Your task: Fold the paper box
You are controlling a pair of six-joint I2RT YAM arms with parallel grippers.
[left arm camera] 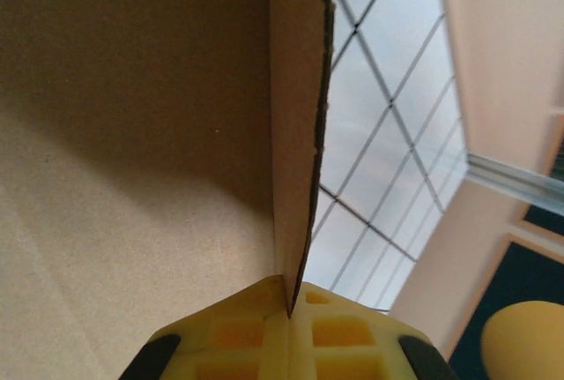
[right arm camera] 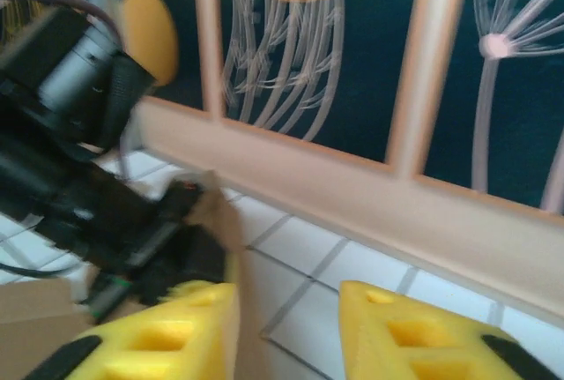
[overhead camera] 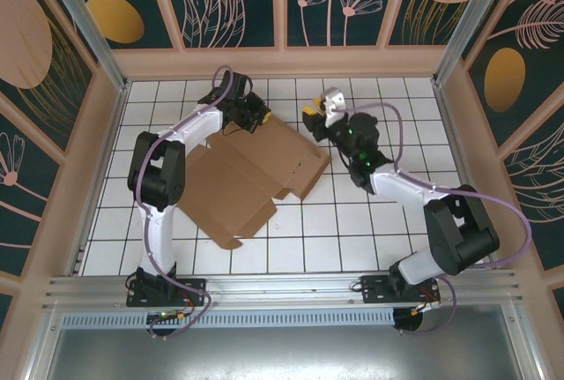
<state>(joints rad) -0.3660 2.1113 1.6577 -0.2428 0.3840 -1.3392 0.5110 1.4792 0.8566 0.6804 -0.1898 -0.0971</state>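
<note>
The paper box (overhead camera: 247, 177) is a flat brown die-cut sheet lying on the white tiled floor, left of centre. My left gripper (overhead camera: 258, 119) is at its far edge. In the left wrist view the yellow fingers (left arm camera: 288, 309) are shut on a thin upright flap (left arm camera: 295, 133) of the cardboard, with the broad panel (left arm camera: 132, 133) to the left. My right gripper (overhead camera: 310, 115) hovers just off the sheet's far right corner. Its yellow jaws (right arm camera: 286, 327) stand apart over bare tile, and a blurred cardboard edge (right arm camera: 211, 212) runs beside the left finger (right arm camera: 167, 331).
The left arm's dark wrist and camera (right arm camera: 79, 195) are close to the left of my right gripper. The wooden back wall (overhead camera: 282, 63) runs just beyond both grippers. Open tiles (overhead camera: 352, 230) lie to the near right of the sheet.
</note>
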